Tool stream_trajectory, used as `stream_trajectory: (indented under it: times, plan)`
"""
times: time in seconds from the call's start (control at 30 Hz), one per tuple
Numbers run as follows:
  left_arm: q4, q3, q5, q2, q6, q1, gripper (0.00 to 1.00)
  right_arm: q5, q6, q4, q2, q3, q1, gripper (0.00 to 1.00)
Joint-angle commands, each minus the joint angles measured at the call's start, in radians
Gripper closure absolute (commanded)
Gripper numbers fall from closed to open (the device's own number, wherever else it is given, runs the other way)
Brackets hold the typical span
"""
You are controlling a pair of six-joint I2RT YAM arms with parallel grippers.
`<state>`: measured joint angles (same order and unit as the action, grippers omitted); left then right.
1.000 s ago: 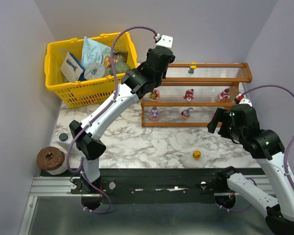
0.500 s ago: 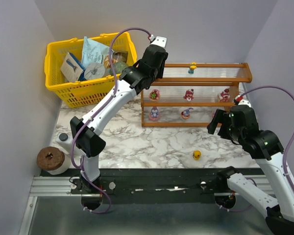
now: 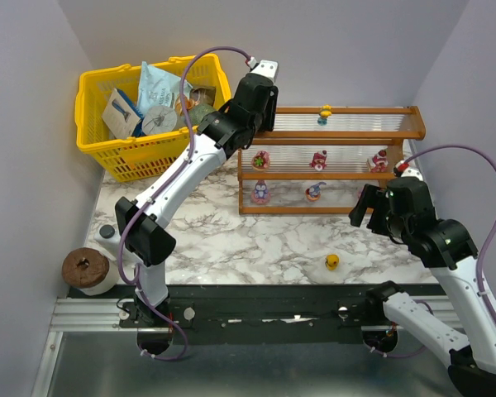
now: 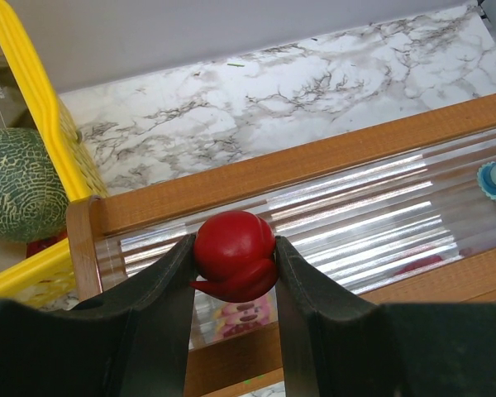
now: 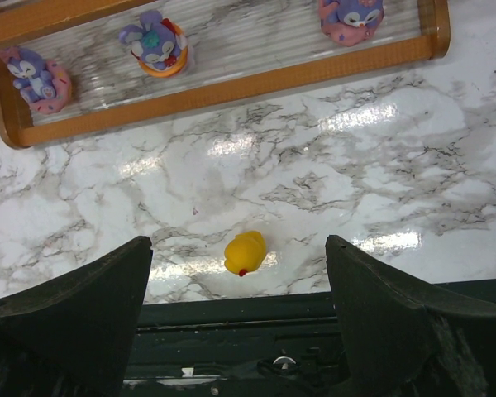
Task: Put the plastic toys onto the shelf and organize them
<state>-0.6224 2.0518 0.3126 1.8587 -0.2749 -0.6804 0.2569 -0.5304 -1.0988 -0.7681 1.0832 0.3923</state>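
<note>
The left end effector (image 4: 234, 266) pinches a glossy red round toy (image 4: 231, 252) between its dark matte fingers (image 4: 161, 289), holding it over the left end of the shelf (image 4: 314, 161), above the top clear ribbed plastic tier inside the orange-brown wooden frame. The right end effector (image 5: 238, 248) hangs with its fingers spread wide and empty above a smooth yellow duck (image 5: 245, 252), which lies alone on the white, grey-veined marble surface (image 3: 256, 240) in front of the shelf. On the lowest tier stand three purple rabbit-like figurines (image 5: 155, 43) on round pink or orange bases. A yellow plastic lattice basket (image 3: 99, 141) sits just left of the shelf.
</note>
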Motion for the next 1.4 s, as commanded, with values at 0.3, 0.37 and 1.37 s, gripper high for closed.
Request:
stream_trajectory:
  times: [0.3,0.37,1.37]
  plan:
    - [-0.010,-0.010,-0.024,-0.042,0.013,0.005,0.59,0.012,0.004,0.034,-0.017,-0.012,-0.003,0.08]
    - [-0.008,-0.013,-0.024,-0.044,0.014,0.007,0.56,0.012,0.009,0.034,-0.022,-0.009,-0.003,0.08]
    - [0.055,0.019,0.016,-0.128,0.083,0.005,0.25,-0.027,0.010,0.040,-0.011,-0.051,-0.001,0.00]
